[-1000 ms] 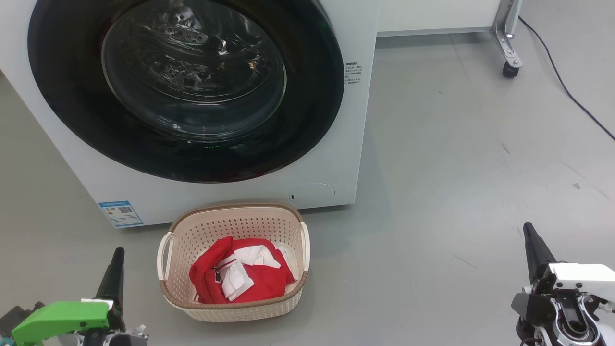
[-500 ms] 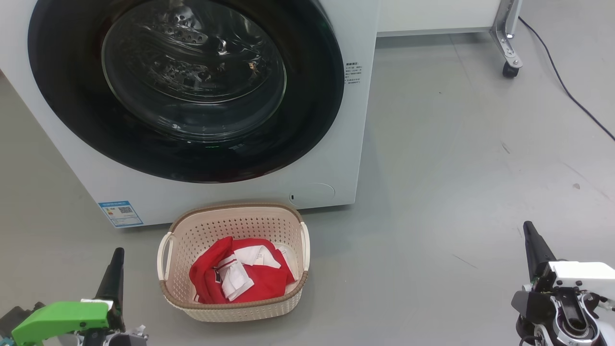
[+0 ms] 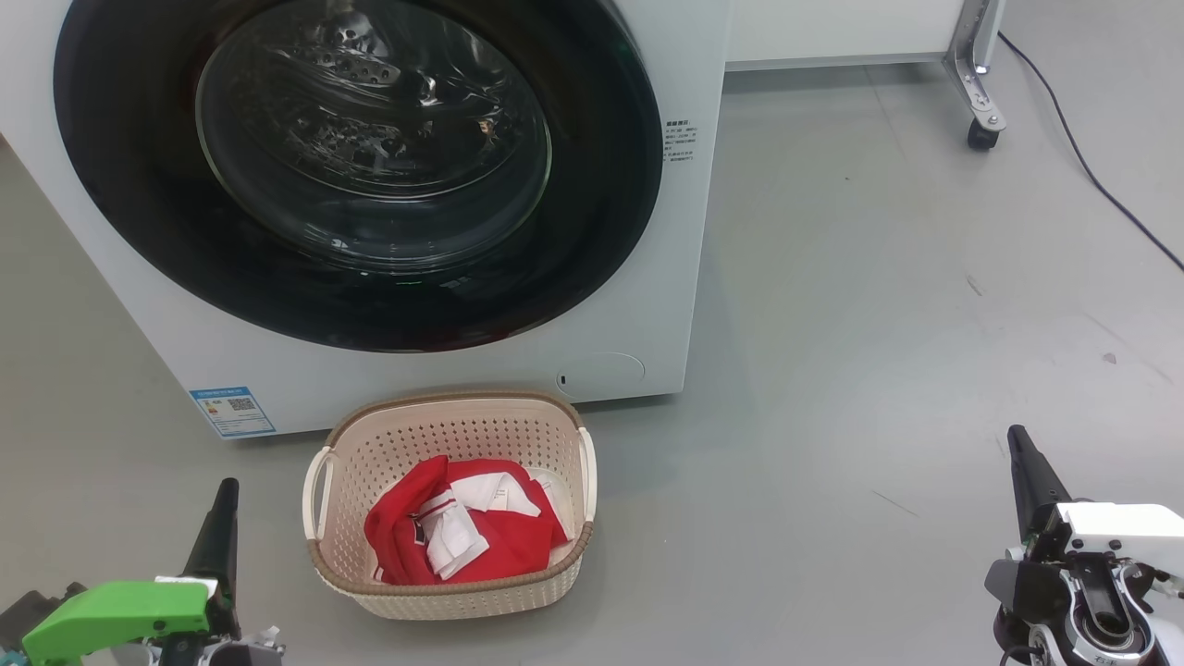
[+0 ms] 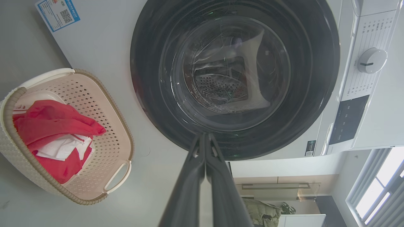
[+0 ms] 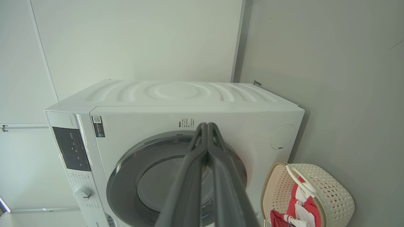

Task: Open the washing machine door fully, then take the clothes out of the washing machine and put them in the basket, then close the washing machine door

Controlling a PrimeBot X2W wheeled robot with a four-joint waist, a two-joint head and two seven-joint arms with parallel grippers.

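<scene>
Left gripper (image 3: pixel 228 487), right gripper (image 3: pixel 1017 435): closed, empty, pointing forward.

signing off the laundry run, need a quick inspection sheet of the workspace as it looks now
surface: grey floor, a few small scuff marks
job's things: washing machine door shut against the white washing machine; red clothes lie inside the basket, which stands on the floor just in front of the machine
clutter: nothing seen
grippers: left gripper and right gripper both shut, holding nothing, low on either side, apart from the basket
cables: one dark cable runs over the floor at the far right
surroundings: metal leg on a castor beyond the machine's right side; a window in the left wrist view
</scene>
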